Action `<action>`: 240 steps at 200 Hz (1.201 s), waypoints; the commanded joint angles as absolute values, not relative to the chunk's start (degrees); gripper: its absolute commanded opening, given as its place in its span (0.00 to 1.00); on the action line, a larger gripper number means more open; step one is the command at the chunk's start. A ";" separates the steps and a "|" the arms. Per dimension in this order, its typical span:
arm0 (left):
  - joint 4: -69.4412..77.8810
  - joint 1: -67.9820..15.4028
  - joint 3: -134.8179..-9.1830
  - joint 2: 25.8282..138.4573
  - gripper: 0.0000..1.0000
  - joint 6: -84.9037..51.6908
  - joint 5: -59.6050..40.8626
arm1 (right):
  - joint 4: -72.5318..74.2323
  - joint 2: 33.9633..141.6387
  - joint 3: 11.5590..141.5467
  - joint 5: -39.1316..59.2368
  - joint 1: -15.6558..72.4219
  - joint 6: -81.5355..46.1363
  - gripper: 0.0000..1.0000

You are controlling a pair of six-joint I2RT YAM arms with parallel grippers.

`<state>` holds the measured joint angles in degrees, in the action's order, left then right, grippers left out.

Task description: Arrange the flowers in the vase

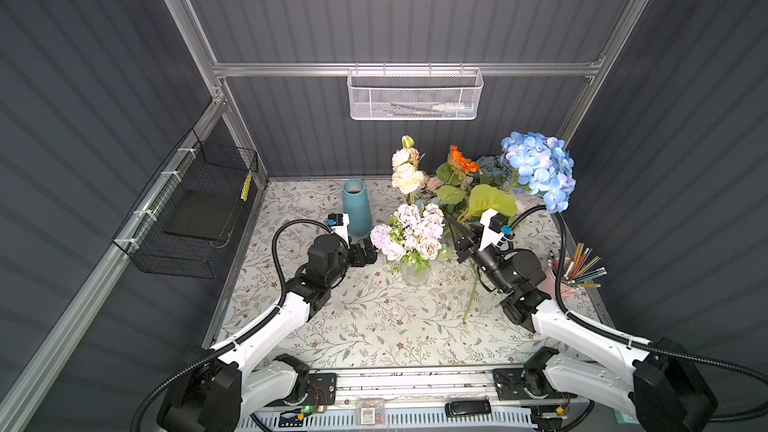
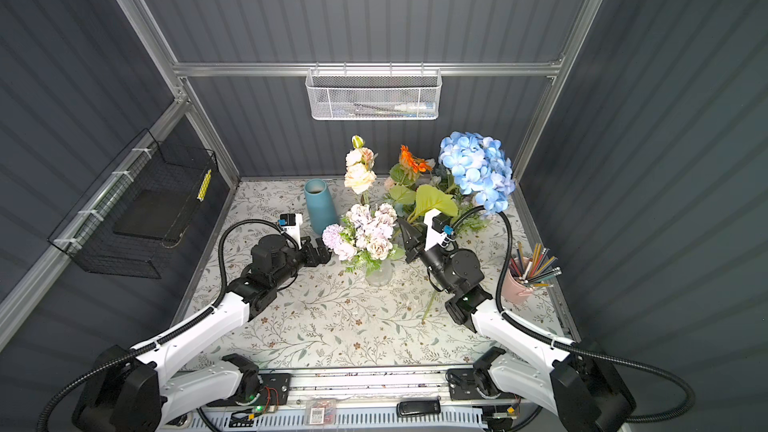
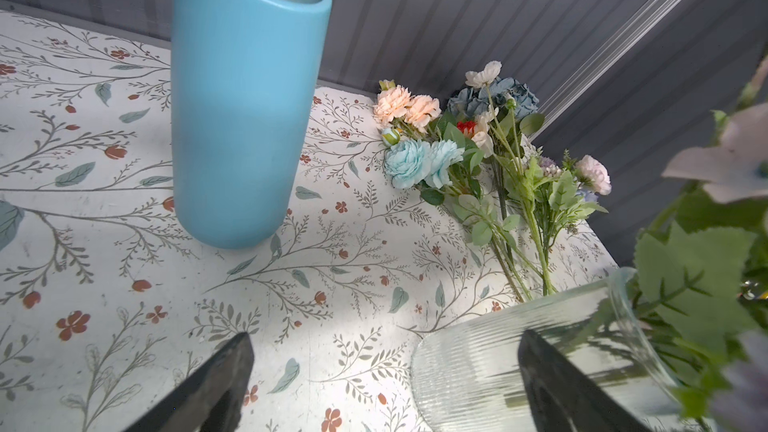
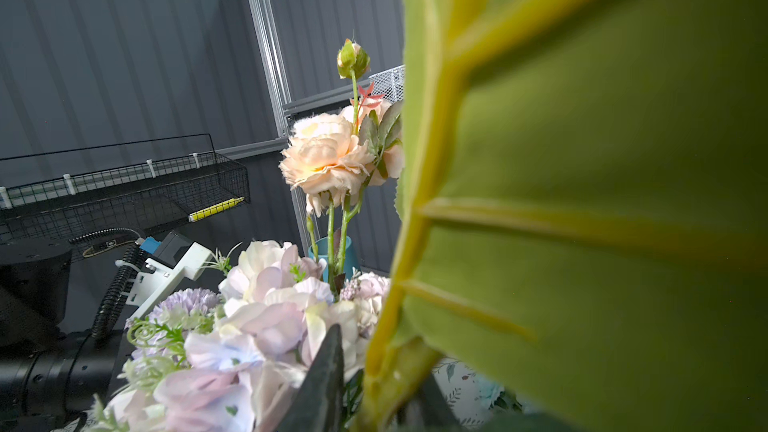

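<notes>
A ribbed glass vase [image 1: 414, 274] stands mid-table and holds a lilac and white bunch [image 1: 415, 230] and taller peach roses [image 1: 407, 176]. My right gripper [image 1: 459, 234] is just right of that bunch, shut on the long green stem of a blue hydrangea [image 1: 538, 168], which it holds up high. In the right wrist view the stem sits between the fingers of the right gripper [image 4: 378, 367], and a big green leaf [image 4: 582, 201] fills most of the picture. My left gripper [image 1: 365, 253] is open, empty, at the vase's left side [image 3: 478, 351].
A tall blue ceramic vase [image 1: 356, 207] stands behind the left gripper. Loose flowers [image 3: 478, 151] lie at the back right of the table. A pink cup of pencils [image 1: 569, 272] is at the right edge. A black wire basket [image 1: 191, 209] hangs on the left wall.
</notes>
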<state>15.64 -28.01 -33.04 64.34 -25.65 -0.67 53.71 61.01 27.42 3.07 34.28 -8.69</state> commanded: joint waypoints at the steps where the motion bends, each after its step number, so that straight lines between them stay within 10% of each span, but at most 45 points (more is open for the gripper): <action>1: 16.34 -27.77 -30.02 64.01 0.99 -23.56 -2.86 | 50.46 59.57 30.94 3.44 34.40 -6.18 0.16; 40: 19.30 -27.94 -26.04 60.82 0.99 -23.05 -4.11 | 45.29 61.35 33.12 4.06 34.41 -3.15 0.03; 240: 53.65 -44.30 -29.44 76.26 0.99 -18.81 -2.33 | 46.64 65.40 32.31 6.54 34.57 -14.12 0.03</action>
<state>45.17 -43.86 -27.22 75.31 -19.90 -4.03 46.61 65.78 31.97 4.99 34.50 -12.21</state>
